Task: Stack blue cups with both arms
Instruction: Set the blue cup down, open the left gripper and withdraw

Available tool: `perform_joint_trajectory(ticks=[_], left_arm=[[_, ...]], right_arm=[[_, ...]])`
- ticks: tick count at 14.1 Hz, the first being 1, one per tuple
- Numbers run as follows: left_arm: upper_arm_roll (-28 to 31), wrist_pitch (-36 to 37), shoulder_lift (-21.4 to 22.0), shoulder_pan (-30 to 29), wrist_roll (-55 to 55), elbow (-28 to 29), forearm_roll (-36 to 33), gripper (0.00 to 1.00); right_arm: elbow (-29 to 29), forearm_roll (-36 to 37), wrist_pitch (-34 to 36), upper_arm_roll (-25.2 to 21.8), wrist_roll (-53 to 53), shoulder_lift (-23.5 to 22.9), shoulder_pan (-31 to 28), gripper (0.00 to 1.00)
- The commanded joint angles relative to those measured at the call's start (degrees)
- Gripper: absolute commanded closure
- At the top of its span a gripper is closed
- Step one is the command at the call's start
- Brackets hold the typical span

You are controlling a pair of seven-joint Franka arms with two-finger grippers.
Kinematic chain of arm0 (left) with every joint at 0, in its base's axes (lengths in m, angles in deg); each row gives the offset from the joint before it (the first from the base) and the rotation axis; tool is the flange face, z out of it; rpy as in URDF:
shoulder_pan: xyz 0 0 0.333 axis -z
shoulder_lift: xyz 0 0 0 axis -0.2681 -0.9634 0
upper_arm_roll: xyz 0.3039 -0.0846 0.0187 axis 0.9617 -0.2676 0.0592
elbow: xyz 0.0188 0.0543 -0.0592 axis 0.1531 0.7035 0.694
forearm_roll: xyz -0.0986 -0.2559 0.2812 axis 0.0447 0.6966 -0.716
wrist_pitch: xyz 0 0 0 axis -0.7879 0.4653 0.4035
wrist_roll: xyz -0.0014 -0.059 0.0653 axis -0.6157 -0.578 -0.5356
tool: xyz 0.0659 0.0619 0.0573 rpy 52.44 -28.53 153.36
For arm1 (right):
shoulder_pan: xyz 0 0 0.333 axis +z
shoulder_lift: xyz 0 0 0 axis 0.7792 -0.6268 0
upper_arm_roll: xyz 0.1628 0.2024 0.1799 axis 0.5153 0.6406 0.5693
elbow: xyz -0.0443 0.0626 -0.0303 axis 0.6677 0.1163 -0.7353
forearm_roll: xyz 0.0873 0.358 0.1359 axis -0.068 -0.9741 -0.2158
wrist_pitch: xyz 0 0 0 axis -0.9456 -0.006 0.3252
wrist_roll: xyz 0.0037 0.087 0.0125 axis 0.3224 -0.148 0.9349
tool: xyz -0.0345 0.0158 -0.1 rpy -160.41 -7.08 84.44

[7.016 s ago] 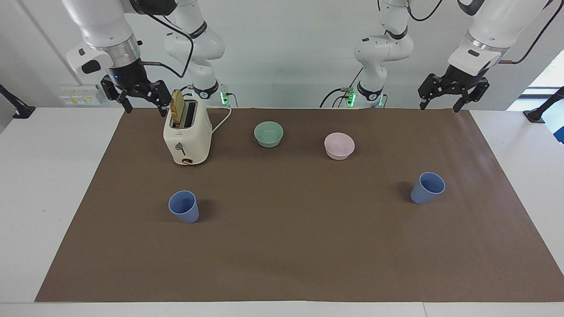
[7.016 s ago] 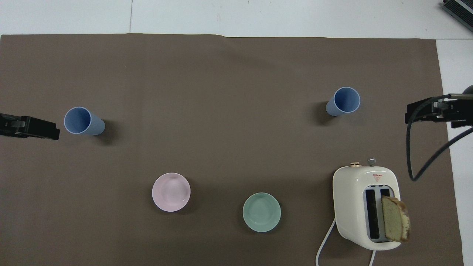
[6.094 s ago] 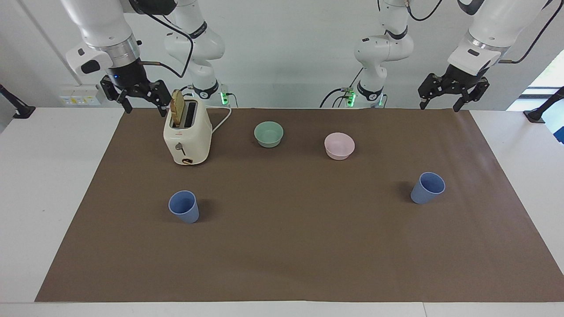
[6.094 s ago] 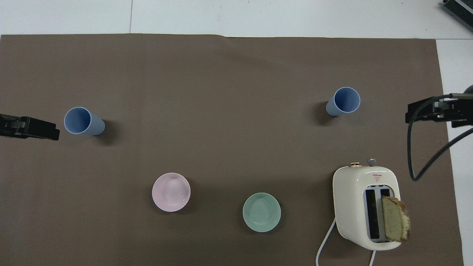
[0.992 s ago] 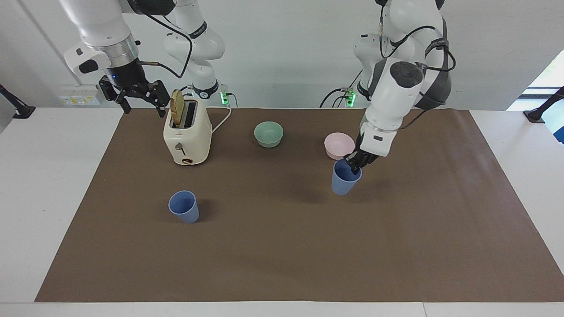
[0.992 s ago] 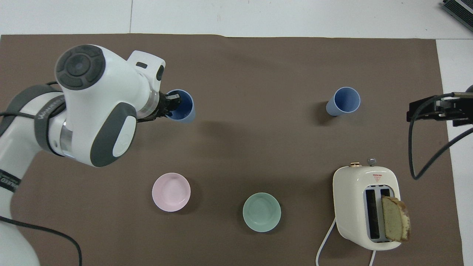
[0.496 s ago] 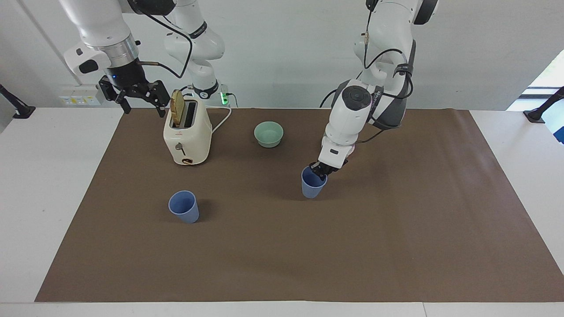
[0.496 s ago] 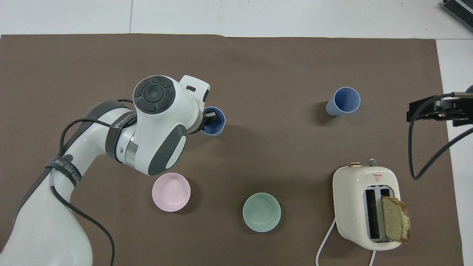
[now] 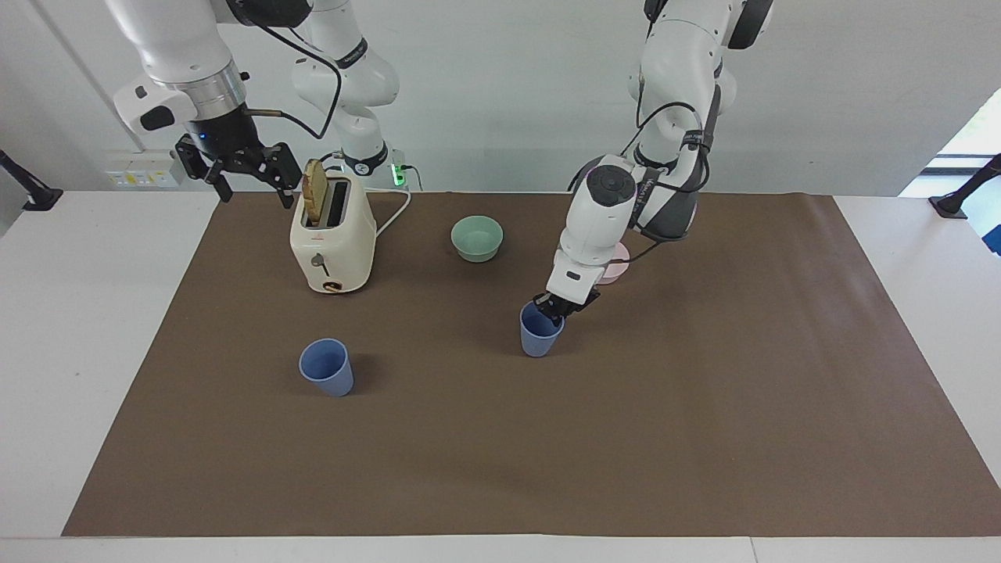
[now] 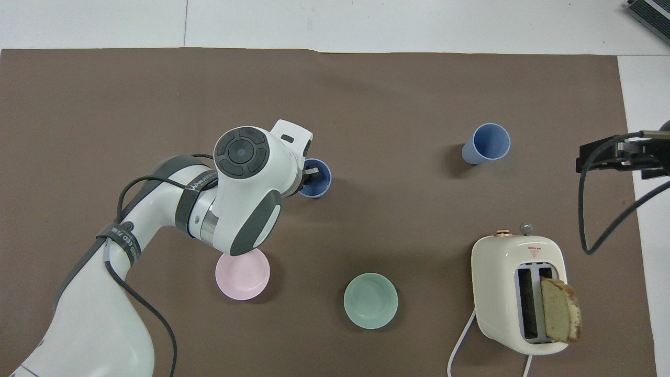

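My left gripper [image 9: 554, 307] is shut on the rim of one blue cup [image 9: 539, 335] and holds it upright, low over the middle of the brown mat; I cannot tell if its base touches. It also shows in the overhead view [image 10: 316, 180] at the left gripper [image 10: 310, 175]. The other blue cup [image 9: 327, 367] stands upright on the mat toward the right arm's end, farther from the robots than the toaster; it also shows in the overhead view [image 10: 487, 143]. My right gripper [image 9: 238, 168] waits open and empty in the air beside the toaster's top.
A cream toaster [image 9: 332, 238] with a bread slice [image 9: 315, 190] in one slot stands near the right arm's base. A mint-green bowl [image 9: 477, 238] and a pale pink bowl [image 10: 243, 275], partly covered by the left arm, sit near the robots.
The left arm has carried its blue cup from the left arm's end toward the middle of the mat, nearer the other cup. The right arm has not moved.
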Motion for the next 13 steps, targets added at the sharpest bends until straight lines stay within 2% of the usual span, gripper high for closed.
perform_joint_trajectory(ticks=[1,2,3,5,8,13], left_arm=[[1.0,-1.4,-0.1,1.1,0.6,0.4,-0.5,0.72],[1.0,-0.9,-0.1,1.0,0.2,0.2,-0.6,0.24],[1.1,0.0,-0.1,1.1,0.1,-0.1,-1.1,0.00],[1.3,2.3,0.9,0.8,0.1,-0.2,-1.8,0.00],[1.7,9.8,3.4,-2.2,-2.3,-3.8,-3.5,0.00],[1.6,16.3,9.8,-11.4,-19.1,-3.5,-3.4,0.00]], right_arm=[[0.0,-0.8,-0.3,0.2,1.2,0.1,-0.8,0.00],[0.0,-0.8,-0.3,0.2,1.2,0.1,-0.8,0.00],[0.0,-0.8,-0.3,0.2,1.2,0.1,-0.8,0.00],[0.0,-0.8,-0.3,0.1,1.2,0.1,-0.8,0.00],[0.0,-0.8,-0.3,0.1,1.2,0.1,-0.8,0.00],[-0.1,-0.8,1.2,0.5,1.6,0.3,-0.1,0.00]])
